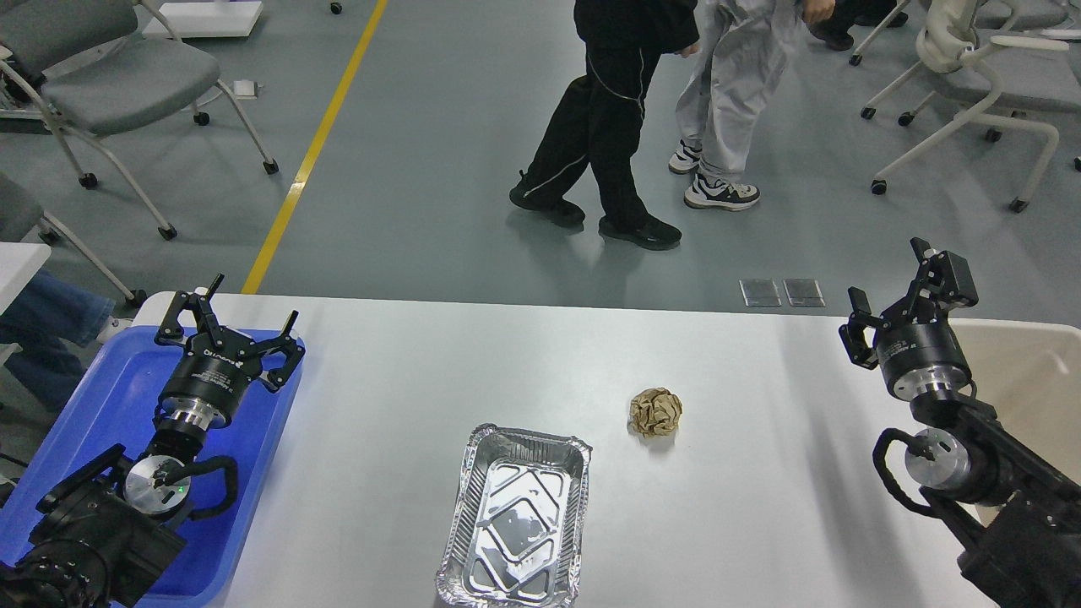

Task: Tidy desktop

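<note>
White desktop (380, 439) fills the near view, with a foil pan (517, 517) and paper ball (655, 412) mid-table. Left gripper (241, 325) hangs over the blue tray (101, 397), jaws wide; right gripper (895, 291) by the beige bin (1034, 371), also spread.

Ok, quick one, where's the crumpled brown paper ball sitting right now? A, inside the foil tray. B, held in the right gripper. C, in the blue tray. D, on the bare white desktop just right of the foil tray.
D: the crumpled brown paper ball lies on the white desktop, just beyond and right of the empty foil tray, apart from it and from both open grippers.
</note>
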Robot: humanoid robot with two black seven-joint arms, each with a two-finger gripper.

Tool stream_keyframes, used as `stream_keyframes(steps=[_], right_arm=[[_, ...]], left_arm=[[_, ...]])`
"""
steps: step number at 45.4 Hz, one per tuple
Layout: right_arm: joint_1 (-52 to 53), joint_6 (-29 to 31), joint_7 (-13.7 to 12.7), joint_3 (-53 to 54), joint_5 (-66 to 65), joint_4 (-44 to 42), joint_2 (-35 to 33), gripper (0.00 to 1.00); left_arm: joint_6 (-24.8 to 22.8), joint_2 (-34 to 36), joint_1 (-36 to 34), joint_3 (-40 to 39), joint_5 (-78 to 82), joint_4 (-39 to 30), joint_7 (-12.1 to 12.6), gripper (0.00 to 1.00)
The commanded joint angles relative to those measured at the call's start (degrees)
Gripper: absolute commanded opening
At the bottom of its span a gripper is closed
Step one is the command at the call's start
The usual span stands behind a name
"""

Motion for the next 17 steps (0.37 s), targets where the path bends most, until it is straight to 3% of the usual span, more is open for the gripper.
stream_keyframes(steps=[1, 17], right_arm=[[-0.03, 3.82, 0.08, 0.91, 0.20, 0.10, 0.14, 1.00], [-0.03, 3.91, 0.08, 1.62, 0.64, -0.51, 0.75, 1.00]], left_arm=[[0.00, -0.03, 0.00, 0.00, 0.00, 0.04, 0.00, 1.00], [0.00, 0.06, 0.00, 0.00, 0.00, 0.04, 0.00, 1.00]])
